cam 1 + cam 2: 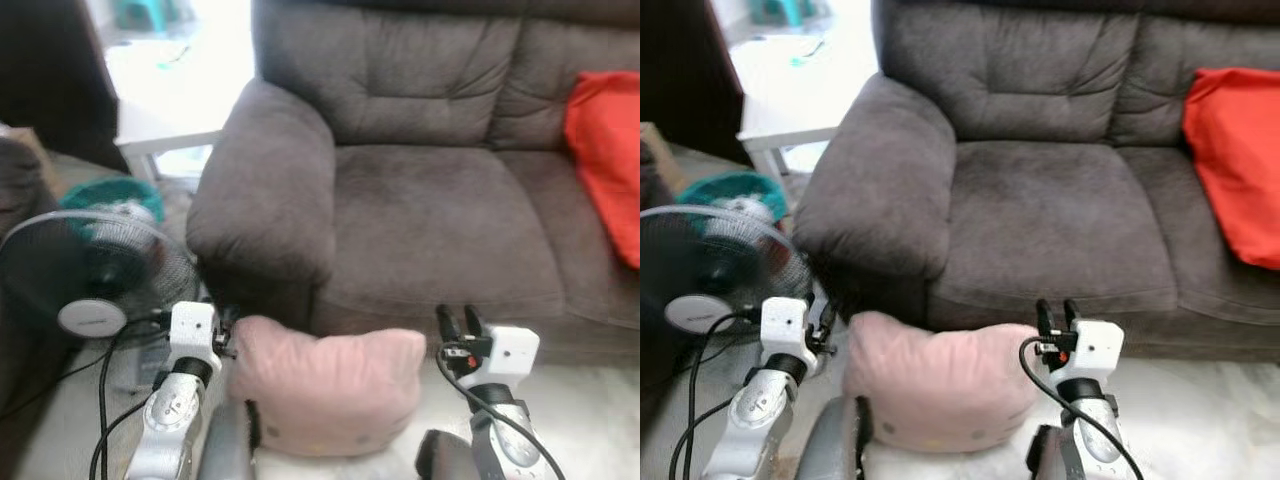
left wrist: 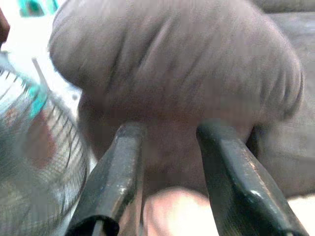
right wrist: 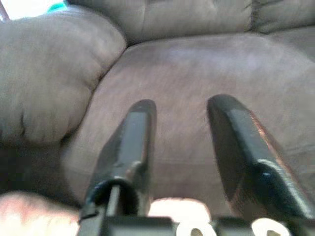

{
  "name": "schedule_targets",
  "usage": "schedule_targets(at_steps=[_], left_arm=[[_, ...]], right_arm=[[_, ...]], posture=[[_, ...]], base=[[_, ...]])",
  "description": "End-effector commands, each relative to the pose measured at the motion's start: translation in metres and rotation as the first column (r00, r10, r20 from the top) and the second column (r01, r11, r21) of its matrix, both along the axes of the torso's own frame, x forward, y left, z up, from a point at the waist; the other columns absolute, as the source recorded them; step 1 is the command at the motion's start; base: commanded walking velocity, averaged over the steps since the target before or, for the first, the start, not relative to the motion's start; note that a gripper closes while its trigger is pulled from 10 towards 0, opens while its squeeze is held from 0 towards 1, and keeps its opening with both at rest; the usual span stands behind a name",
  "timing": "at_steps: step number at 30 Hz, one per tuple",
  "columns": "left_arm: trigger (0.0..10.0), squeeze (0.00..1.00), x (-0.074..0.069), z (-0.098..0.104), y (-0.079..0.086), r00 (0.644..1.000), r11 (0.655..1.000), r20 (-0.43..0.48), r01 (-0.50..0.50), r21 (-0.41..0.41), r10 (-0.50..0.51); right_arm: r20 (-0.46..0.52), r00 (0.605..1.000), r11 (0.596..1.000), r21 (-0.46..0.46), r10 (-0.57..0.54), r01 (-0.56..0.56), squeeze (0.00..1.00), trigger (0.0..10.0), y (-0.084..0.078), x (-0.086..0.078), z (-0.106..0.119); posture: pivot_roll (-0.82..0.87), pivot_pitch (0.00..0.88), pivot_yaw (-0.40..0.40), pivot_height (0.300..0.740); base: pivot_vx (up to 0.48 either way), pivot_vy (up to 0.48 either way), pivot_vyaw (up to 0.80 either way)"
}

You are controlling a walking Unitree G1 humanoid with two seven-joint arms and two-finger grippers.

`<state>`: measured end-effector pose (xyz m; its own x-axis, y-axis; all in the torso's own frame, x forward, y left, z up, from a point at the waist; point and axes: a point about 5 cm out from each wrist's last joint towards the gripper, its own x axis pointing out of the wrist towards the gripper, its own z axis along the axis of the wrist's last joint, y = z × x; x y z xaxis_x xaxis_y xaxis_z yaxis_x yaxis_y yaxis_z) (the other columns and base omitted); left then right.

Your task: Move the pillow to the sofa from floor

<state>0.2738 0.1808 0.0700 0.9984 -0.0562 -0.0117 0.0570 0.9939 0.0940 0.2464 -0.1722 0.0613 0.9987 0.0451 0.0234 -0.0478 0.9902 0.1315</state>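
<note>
open and apart, the left gripper (image 1: pixel 226 330) and right gripper (image 1: pixel 458 322) bracket the pink pillow (image 1: pixel 325 390), which sits low against the sofa (image 1: pixel 440 215) front, long axis running side to side between the arms. both forearms reach forward, fingers pointing toward the seat; neither is clearly nearer. left wrist view: fingers (image 2: pixel 114 184) parted, empty, pillow edge just below. right wrist view: fingers (image 3: pixel 132 142) parted, empty, aimed at the seat cushion. judgement: lift up and forward.

You're looking at one pink pillow (image 1: pixel 330 390), one red cushion (image 1: pixel 608 160), one sofa (image 1: pixel 420 180), one fan (image 1: pixel 90 275), one white table (image 1: pixel 165 130) and two grippers.
</note>
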Motion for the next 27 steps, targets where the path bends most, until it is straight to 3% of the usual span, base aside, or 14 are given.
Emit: schedule_targets(at_steps=[1,12,19,27], left_arm=[[10.0,0.0,0.001,0.0,-0.005,1.0,1.0,0.009,0.02,0.001,-0.02],[10.0,0.0,-0.004,-0.012,-0.007,0.998,0.999,-0.05,0.035,0.014,-0.035],[10.0,0.0,-0.006,-0.015,-0.007,0.998,0.999,-0.06,0.029,0.02,-0.028],[10.0,0.0,-0.005,-0.013,-0.008,0.998,0.999,-0.048,0.03,0.02,-0.029]], right_arm=[[-0.01,1.0,1.0,-0.006,-0.022,0.022,0.0,10.0,-0.008,-0.002,-0.002],[-0.014,1.0,1.0,-0.03,0.008,-0.008,0.0,10.0,-0.004,-0.004,-0.004],[-0.011,1.0,1.0,-0.024,0.006,-0.007,0.0,10.0,-0.004,-0.005,-0.004],[-0.01,1.0,1.0,-0.003,-0.001,0.001,0.0,10.0,-0.005,-0.004,-0.003]], posture=[[0.08,0.024,-0.053,0.495],[0.08,0.027,-0.052,0.495],[0.08,0.028,-0.053,0.495],[0.08,0.028,-0.054,0.495]], base=[[0.244,0.0,0.0],[0.134,0.0,0.0],[0.0,0.0,0.77],[0.0,0.0,0.0]])
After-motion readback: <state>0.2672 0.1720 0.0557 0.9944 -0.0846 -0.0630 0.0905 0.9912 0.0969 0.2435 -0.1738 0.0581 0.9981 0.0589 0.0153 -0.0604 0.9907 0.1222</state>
